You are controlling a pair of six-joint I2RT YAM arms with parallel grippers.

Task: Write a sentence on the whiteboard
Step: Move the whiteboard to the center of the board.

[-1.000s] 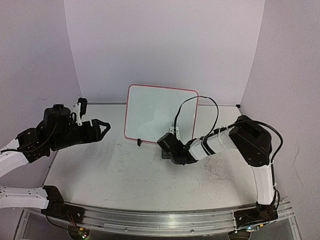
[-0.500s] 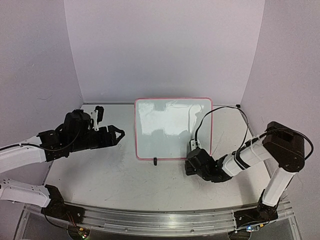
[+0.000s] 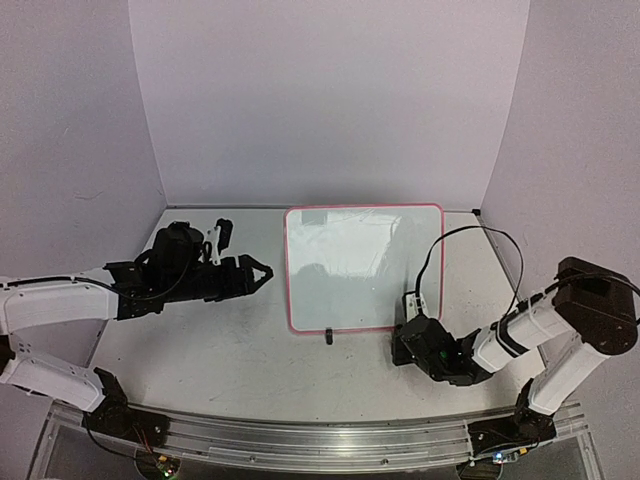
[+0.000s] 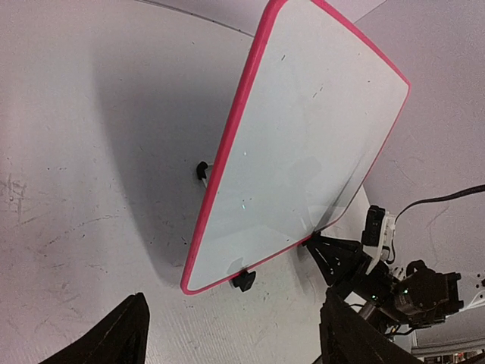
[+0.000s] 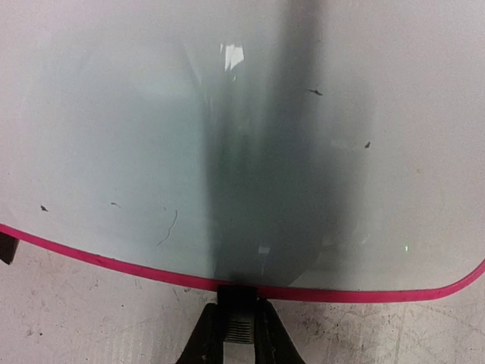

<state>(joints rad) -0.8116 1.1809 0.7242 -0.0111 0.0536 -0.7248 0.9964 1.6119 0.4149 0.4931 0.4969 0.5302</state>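
Centrally, the scuffed grey tabletop (image 3: 230, 340) carries the small white rectangular whiteboard (image 3: 350, 260) with its thin red-pink rim. The board is propped at a tilt in the middle, toward the back wall. To its left and clear of the rim, the left gripper (image 3: 265, 272) hovers with jaws spread wide. The right gripper (image 5: 237, 318) is pinched tight on the board's lower rim near the right corner, at a small black clip foot (image 5: 237, 293).
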